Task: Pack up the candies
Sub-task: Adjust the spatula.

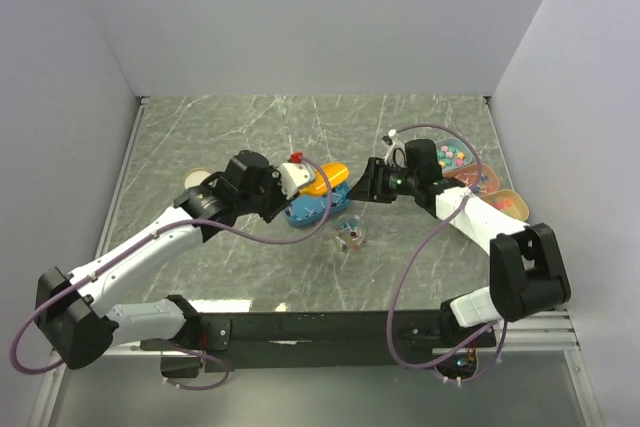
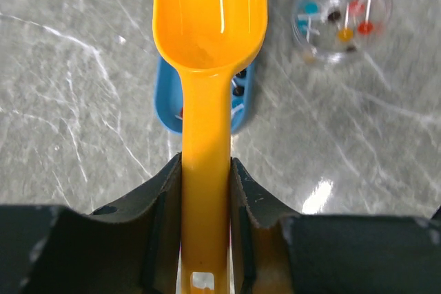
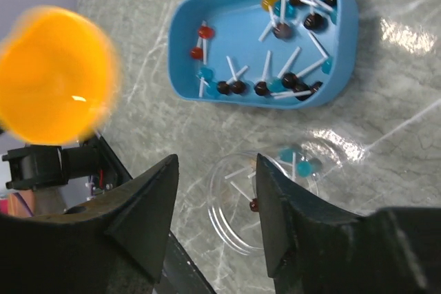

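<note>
The candies (image 3: 275,29) are tiny blue, dark and red sweets on white sticks, lying in a blue tray (image 3: 186,25). A few more lie in a small clear cup (image 3: 234,222) in front of it. My left gripper (image 2: 205,170) is shut on the handle of an orange scoop (image 2: 207,12), whose empty bowl hangs over the blue tray (image 2: 165,101). In the top view the scoop (image 1: 327,181) lies above the tray (image 1: 305,211). My right gripper (image 3: 217,204) hovers over the clear cup (image 1: 350,237), jaws apart with nothing between them.
Trays of other sweets stand at the right: pastel ones (image 1: 455,155) and orange-red ones (image 1: 510,204). A round lid-like disc (image 1: 195,179) lies at the left behind my left arm. Grey walls close in the marbled table (image 1: 250,127) on three sides.
</note>
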You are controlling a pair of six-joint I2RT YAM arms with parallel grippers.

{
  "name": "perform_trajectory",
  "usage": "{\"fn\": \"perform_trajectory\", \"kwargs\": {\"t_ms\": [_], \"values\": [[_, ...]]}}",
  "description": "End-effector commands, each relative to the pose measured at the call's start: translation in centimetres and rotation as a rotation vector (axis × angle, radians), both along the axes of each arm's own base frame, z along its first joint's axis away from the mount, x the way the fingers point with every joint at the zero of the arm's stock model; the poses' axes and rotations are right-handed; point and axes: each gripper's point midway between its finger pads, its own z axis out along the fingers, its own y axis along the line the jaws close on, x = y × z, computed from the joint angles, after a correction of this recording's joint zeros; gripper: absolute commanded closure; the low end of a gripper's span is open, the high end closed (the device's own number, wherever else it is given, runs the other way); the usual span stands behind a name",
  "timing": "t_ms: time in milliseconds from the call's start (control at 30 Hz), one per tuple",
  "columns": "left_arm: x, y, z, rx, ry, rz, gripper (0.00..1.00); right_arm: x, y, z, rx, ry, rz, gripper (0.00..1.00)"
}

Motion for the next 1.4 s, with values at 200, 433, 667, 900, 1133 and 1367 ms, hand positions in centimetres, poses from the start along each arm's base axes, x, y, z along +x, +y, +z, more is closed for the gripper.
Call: {"fn": "perform_trajectory", "kwargs": {"t_ms": [200,433,667,900,1133,1367], "values": [[1.6,-0.9,2.8,-0.195,-0.046,0.012,0.99,2.3,0.5,0.7,-0.02,-0.003,0.004,0.46],[2.6,3.0,-0.8,0.011,0.048,0.137,0.99,4.9,-1.9,-0.2,-0.198,-0.034,-0.089,0.44],[1.2,1.7,-1.2,-0.031,0.09,0.04,0.99,6.1,0.3,3.4,-0.065,-0.096,-0.055,0.38],[0.5,0.4,-0.7,-0.081,0.104,-0.031,0.99,6.3,2.1,4.1,0.024,-0.072,0.009,0.32],[0.7,-0.4,0.3,-0.13,0.078,-0.052,0.99,5.5,3.7,3.6,0.067,-0.027,0.086,0.31],[0.5,-1.2,2.1,-0.227,0.031,-0.07,0.99,4.3,3.8,0.8,0.074,0.059,0.098,0.37]]}}
